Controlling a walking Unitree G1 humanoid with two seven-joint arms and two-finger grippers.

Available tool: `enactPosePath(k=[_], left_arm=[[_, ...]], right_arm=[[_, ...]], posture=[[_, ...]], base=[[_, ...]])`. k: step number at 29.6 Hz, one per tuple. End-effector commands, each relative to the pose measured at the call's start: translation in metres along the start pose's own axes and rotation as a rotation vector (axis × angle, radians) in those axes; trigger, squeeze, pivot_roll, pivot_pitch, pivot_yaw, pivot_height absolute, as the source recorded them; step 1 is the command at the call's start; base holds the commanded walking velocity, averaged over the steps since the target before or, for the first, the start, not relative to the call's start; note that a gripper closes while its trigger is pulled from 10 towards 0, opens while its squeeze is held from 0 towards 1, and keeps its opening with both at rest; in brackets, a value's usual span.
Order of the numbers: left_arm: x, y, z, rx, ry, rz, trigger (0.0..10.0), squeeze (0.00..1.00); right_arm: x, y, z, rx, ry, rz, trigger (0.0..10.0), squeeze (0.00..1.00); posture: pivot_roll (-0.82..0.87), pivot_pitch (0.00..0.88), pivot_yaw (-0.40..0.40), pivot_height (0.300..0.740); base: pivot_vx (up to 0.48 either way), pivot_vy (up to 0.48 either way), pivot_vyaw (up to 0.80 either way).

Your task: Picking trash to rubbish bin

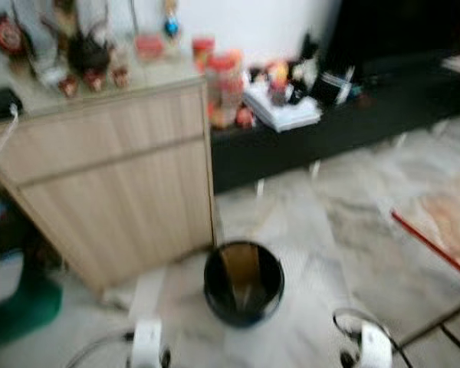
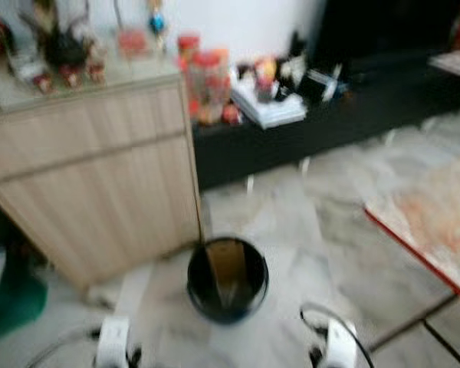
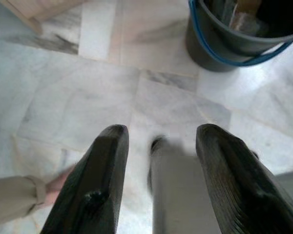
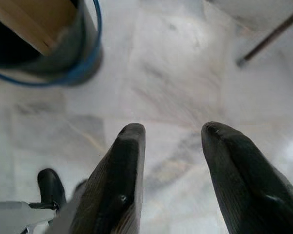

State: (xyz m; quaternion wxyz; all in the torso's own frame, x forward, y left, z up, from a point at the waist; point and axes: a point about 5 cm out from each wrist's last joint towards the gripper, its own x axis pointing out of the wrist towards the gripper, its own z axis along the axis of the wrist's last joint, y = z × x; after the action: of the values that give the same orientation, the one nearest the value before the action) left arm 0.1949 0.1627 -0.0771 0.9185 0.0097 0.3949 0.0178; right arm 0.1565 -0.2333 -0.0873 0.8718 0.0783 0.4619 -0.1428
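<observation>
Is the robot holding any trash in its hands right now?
No, nothing. The left gripper and the right gripper both have open jaws with nothing held between them. The round black rubbish bin stands just ahead.

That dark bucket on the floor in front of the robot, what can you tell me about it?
The bin is a round, dark, plastic-looking bucket standing upright on the pale marble floor, beside the corner of the light wooden cabinet. A blue hoop handle hangs round its rim. Inside leans a flat brown cardboard-like piece. Nothing grips it.

A home living room: marble floor (image 1: 345,230), wooden cabinet (image 1: 115,184) with ornaments.
</observation>
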Motion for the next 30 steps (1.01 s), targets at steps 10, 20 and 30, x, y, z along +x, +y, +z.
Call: enactPosePath(k=[10, 20, 30], left_arm=[[-0.001, 0.004, -0.0045, 0.003, 0.021, 0.007, 10.0, 0.0], [-0.0013, 0.0033, -0.0059, 0.009, 0.028, 0.007, 10.0, 0.0], [-0.0015, -0.0001, -0.0069, 0.012, 0.033, -0.001, 10.0, 0.0]], right_arm=[[0.0002, 0.0013, 0.0007, 0.002, -0.004, -0.001, 10.0, 0.0], [0.0002, 0.0012, 0.0003, -0.004, -0.003, -0.003, 10.0, 0.0], [-0.0002, -0.0014, -0.0004, -0.001, -0.003, -0.016, 10.0, 0.0]], posture=[[-0.07, 0.028, -0.04, 0.74], [-0.07, 0.028, -0.042, 0.74], [-0.07, 0.024, -0.044, 0.74]], base=[[-0.28, 0.0, 0.0], [-0.189, 0.0, 0.0], [0.0, 0.0, 0.0]])
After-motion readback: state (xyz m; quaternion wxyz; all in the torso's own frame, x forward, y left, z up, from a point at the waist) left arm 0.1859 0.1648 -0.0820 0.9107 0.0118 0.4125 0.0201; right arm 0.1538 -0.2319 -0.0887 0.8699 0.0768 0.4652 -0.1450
